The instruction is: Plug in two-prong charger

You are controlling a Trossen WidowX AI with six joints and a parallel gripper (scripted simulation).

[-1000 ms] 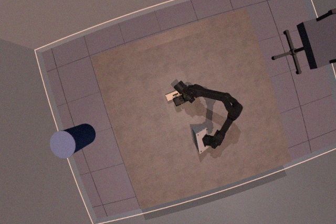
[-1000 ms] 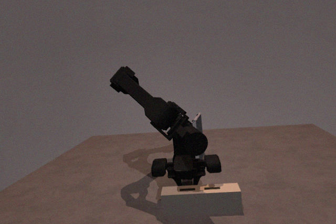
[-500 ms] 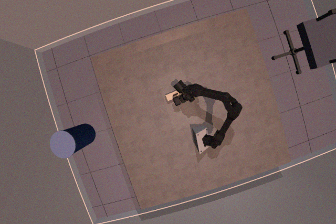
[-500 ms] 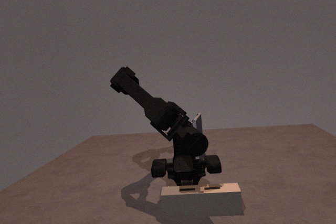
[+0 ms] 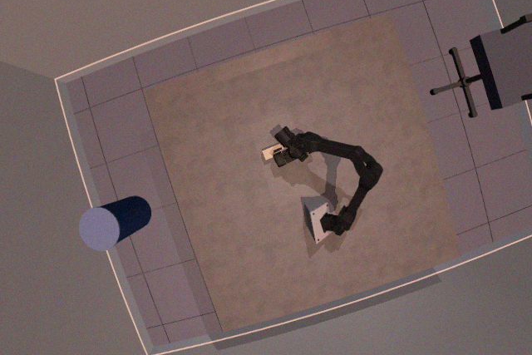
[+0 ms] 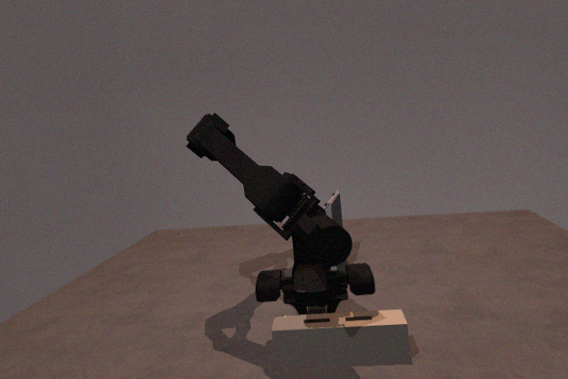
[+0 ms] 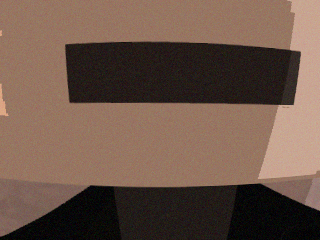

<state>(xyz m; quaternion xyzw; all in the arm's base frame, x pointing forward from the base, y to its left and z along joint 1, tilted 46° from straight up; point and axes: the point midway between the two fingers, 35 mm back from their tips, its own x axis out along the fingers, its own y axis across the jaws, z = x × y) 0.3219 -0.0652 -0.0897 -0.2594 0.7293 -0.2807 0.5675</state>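
Note:
The pale power strip (image 5: pixel 268 153) (image 6: pixel 342 345) (image 7: pixel 160 145) lies on the table top. Two dark slots show in its upper face in the exterior view, a left-hand one (image 6: pixel 316 320) and a right-hand one (image 6: pixel 358 318). One long dark slot (image 7: pixel 180 73) shows in the wrist view. My gripper (image 6: pixel 316 308) (image 7: pixel 170 178) is shut on the dark charger (image 7: pixel 175 217), low at the strip's edge, behind the left-hand slot as seen in the exterior view. The charger's end meets the strip's edge in the wrist view. Its prongs are hidden, and whether it touches the strip cannot be told.
A tilted white panel (image 5: pixel 317 226) (image 6: pixel 336 209) with a dark side stands beside the arm's base. The brown table top (image 5: pixel 223 214) (image 6: pixel 114 283) lies around the strip. Beyond the table stand a blue cylinder (image 5: pixel 129 218) and a chair (image 5: pixel 511 67).

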